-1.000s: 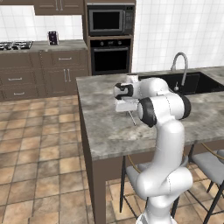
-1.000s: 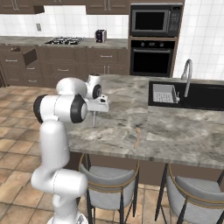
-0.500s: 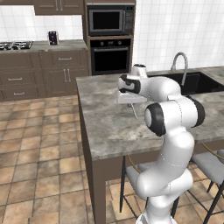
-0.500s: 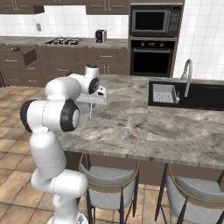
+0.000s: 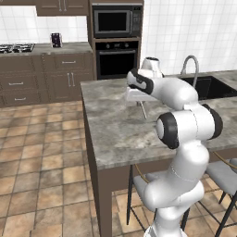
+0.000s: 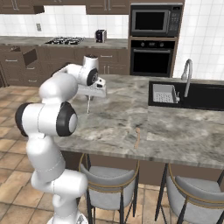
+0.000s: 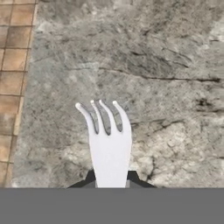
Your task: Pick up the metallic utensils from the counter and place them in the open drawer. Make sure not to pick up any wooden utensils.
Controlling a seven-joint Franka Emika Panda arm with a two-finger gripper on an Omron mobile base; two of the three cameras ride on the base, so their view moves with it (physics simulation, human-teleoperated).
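My gripper (image 5: 139,98) (image 6: 89,94) hangs over the marbled counter (image 5: 115,134) (image 6: 175,127) near its left end, shut on a slim silver fork (image 5: 143,111) (image 6: 88,105). The fork dangles tines down, clear of the stone. In the hand view the fork (image 7: 108,140) stands up between the two dark fingertips (image 7: 89,176), with the counter (image 7: 153,65) below and floor tiles past its edge. A tan wooden spoon (image 6: 138,138) lies near the counter's front edge. A dark brown drawer (image 6: 27,56) stands out from the far cabinets at the left.
A black sink (image 6: 175,94) with a curved steel faucet (image 6: 188,74) (image 5: 190,65) is set in the counter's right part. Two stools (image 6: 109,175) stand under the front edge. An oven and microwave stack (image 5: 113,41) stands against the back wall.
The arm has swung its elbow round, and the gripper has carried the fork a little up and toward the counter's left end. The grip on the fork has held.
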